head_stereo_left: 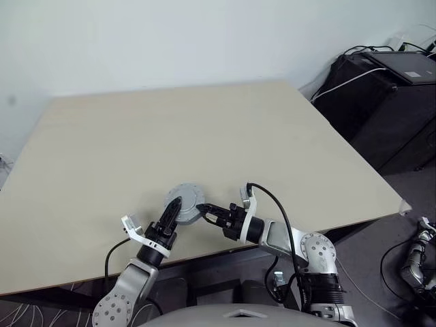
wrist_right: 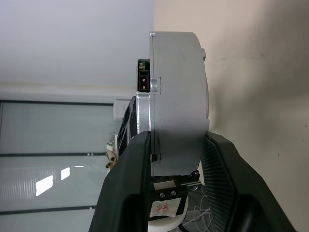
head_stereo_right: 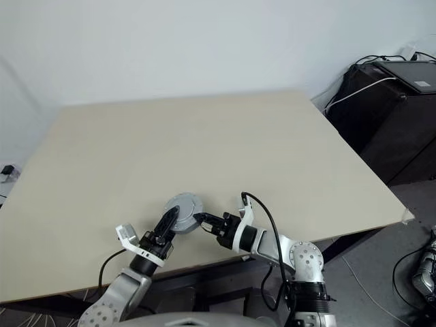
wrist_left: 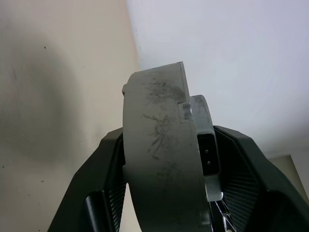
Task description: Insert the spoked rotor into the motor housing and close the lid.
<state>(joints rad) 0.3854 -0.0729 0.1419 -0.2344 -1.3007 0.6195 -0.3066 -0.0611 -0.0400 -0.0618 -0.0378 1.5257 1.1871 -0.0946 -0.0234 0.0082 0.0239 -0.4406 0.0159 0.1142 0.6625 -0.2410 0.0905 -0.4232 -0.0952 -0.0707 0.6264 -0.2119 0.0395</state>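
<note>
Gripping grey round motor housing (head_stereo_left: 187, 201) from left rim: left gripper (head_stereo_left: 173, 210), fingers either side of it, touching. Housing with lid (wrist_right: 179, 92) closed, at near edge of wooden table (head_stereo_left: 204, 129). Right gripper (head_stereo_left: 208, 212) clamped on housing's right rim.

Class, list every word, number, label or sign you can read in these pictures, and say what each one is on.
None can be read.
Small white sticker low between the right tool's fingers: red marks, too blurred to read.
White label on the black box by the table: too small to read.
The grey motor housing shows scuffs only, no text.
</note>
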